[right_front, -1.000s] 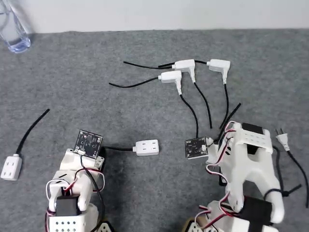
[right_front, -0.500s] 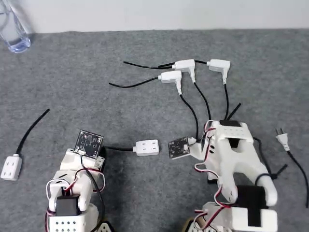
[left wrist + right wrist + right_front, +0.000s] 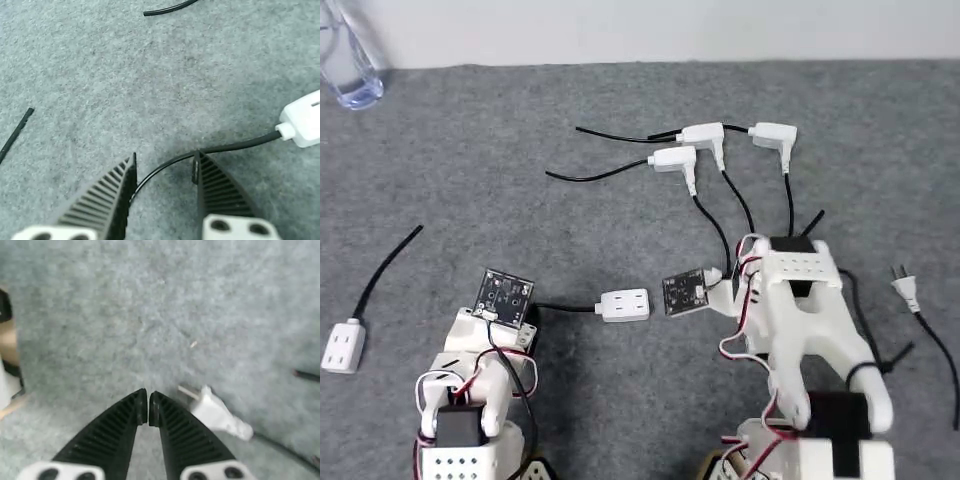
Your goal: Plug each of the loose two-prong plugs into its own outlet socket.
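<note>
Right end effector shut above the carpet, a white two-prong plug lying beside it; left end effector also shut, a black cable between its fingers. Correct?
No: the left end effector is open, not shut; the left wrist view shows its fingers apart with the black cable between them. The right end effector is shut above the carpet, the white two-prong plug beside it.
</note>
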You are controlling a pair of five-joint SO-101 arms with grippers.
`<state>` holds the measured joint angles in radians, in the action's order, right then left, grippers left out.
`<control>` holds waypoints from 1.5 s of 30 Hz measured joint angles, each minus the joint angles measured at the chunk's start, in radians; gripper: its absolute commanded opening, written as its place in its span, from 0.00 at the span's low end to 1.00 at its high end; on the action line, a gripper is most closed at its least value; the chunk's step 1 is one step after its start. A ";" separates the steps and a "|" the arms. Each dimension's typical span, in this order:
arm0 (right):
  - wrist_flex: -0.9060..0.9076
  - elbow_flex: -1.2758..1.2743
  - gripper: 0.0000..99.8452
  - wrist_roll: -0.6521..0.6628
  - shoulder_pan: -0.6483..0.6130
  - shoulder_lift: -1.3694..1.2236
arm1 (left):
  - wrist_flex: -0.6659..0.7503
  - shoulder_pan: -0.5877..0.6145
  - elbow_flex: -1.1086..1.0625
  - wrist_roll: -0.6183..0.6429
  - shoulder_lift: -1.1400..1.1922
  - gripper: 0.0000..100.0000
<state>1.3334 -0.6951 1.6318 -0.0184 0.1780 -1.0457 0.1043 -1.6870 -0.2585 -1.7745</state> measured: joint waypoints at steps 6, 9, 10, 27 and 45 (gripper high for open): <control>-0.003 0.018 0.01 0.015 0.028 0.018 | 0.000 -0.014 0.000 0.000 0.000 0.17; -0.044 0.018 0.01 0.017 0.032 -0.038 | 0.000 -0.014 0.000 0.000 0.000 0.17; -0.068 0.018 0.01 0.017 0.031 -0.066 | 0.000 -0.014 0.000 0.000 0.000 0.17; -0.130 0.230 0.01 -0.002 0.025 -0.367 | 0.000 -0.014 0.000 0.000 0.000 0.17; -0.244 0.327 0.01 -0.331 -0.091 -0.318 | 0.000 -0.014 0.000 0.000 0.000 0.17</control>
<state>1.0894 -0.3682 1.3004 -0.1089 -0.1396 -1.0457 0.0905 -1.6870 -0.2585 -1.7745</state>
